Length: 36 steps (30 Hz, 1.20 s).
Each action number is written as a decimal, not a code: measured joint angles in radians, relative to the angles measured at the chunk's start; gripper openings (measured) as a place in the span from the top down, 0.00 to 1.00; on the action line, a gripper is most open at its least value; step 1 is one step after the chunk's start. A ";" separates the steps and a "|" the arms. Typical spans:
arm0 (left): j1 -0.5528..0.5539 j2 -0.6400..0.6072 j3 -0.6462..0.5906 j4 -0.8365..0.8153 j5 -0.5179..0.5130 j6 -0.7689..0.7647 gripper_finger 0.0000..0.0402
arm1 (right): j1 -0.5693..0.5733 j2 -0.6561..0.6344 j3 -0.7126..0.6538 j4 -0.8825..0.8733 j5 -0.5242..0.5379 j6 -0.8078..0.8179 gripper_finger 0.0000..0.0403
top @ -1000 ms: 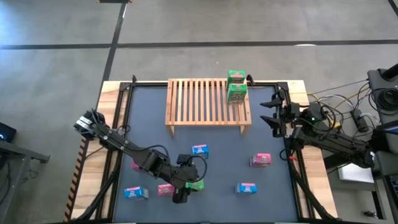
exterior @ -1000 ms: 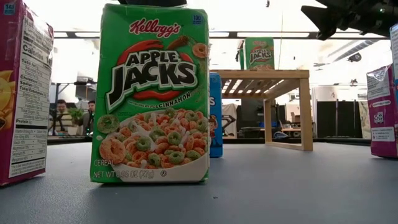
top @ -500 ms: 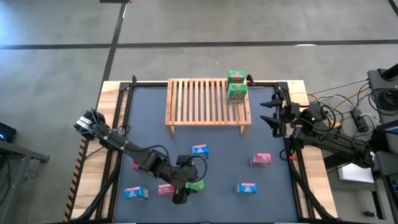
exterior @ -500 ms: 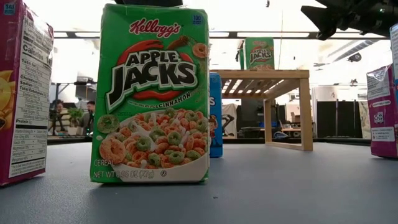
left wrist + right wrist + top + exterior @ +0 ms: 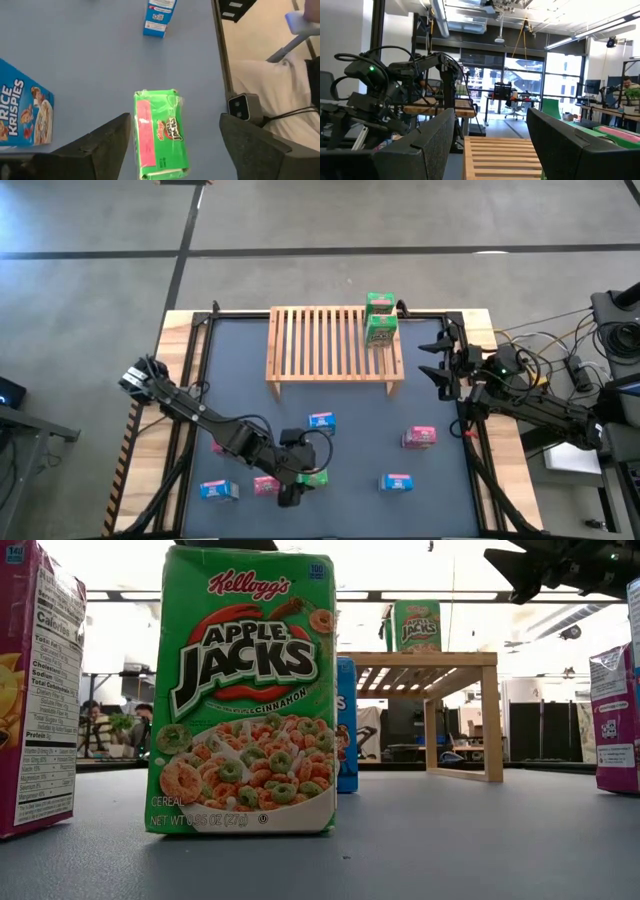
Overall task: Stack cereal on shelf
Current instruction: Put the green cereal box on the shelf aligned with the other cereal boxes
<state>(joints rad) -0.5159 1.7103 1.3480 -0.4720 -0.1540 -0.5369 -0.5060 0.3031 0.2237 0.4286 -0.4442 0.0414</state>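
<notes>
While the left gripper (image 5: 172, 145) hangs over a green cereal box (image 5: 159, 133) at six o'clock on the surface (image 5: 350, 430), its fingers stand apart on either side. Two green boxes (image 5: 380, 319) sit one behind the other on the shelf (image 5: 320, 345) at twelve. At three o'clock, the right gripper (image 5: 436, 358) waits, parted.

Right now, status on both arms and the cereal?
Left gripper open, fingers straddling green box, not gripping. Right gripper open, parked beside shelf. Two green boxes shelved. Nothing blocking.
</notes>
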 joint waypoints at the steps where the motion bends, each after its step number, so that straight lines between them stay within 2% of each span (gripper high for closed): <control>1: 0.000 0.000 -0.001 -0.002 -0.008 0.000 0.26 | 0.000 0.000 0.000 0.000 0.000 0.000 0.41; 6: 0.000 0.000 -0.010 0.000 -0.026 0.000 0.19 | 0.000 0.000 0.000 0.000 0.000 0.000 0.41; 9: 0.000 0.000 -0.033 0.008 -0.072 -0.001 0.18 | 0.000 0.000 0.000 0.000 0.000 0.000 0.41; 36: -0.016 0.005 -0.151 0.192 -0.037 -0.042 0.17 | 0.000 0.023 0.000 -0.005 0.009 0.000 0.41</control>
<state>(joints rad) -0.5322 1.7151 1.1972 -0.2800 -0.1909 -0.5793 -0.5064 0.3260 0.2241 0.4240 -0.4350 0.0414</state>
